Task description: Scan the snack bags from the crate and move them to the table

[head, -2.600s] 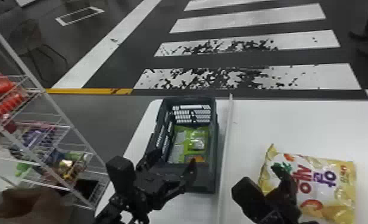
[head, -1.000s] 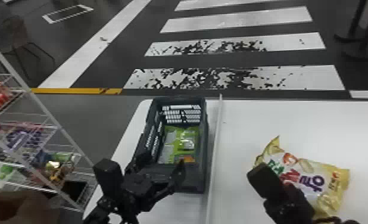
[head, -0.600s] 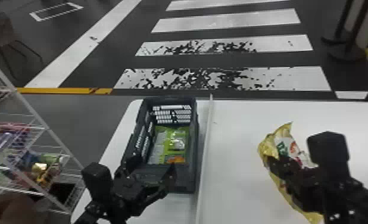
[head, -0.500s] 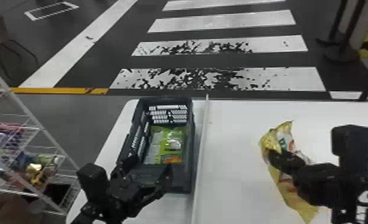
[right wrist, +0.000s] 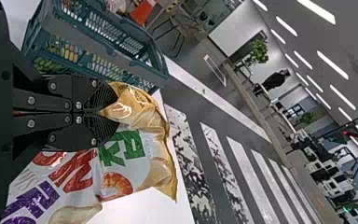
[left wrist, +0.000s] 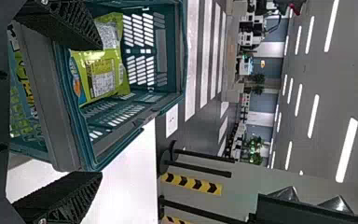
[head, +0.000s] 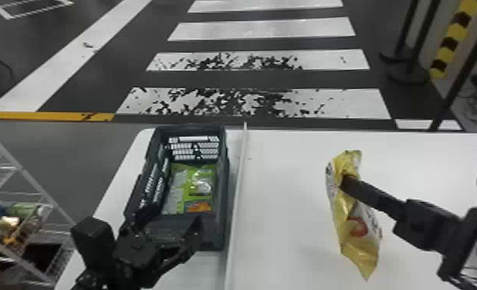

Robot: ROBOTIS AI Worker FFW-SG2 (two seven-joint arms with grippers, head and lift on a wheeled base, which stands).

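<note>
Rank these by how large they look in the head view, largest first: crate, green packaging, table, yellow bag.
1. Table
2. Crate
3. Yellow bag
4. Green packaging

Place: large indoor hall, lab or showroom, exact kind unclear | Floor: dark grey, worn white painted crosswalk stripes (head: 261, 29) | Overhead: long white strip lights (left wrist: 347, 149) | Side: white wire-frame rack (head: 25, 175) holding colourful packets (head: 25, 209)

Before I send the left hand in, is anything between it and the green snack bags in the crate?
Yes, the crate's near wall stands between the left hand and the green snack bags. I'd probably clear its rim first.
</note>
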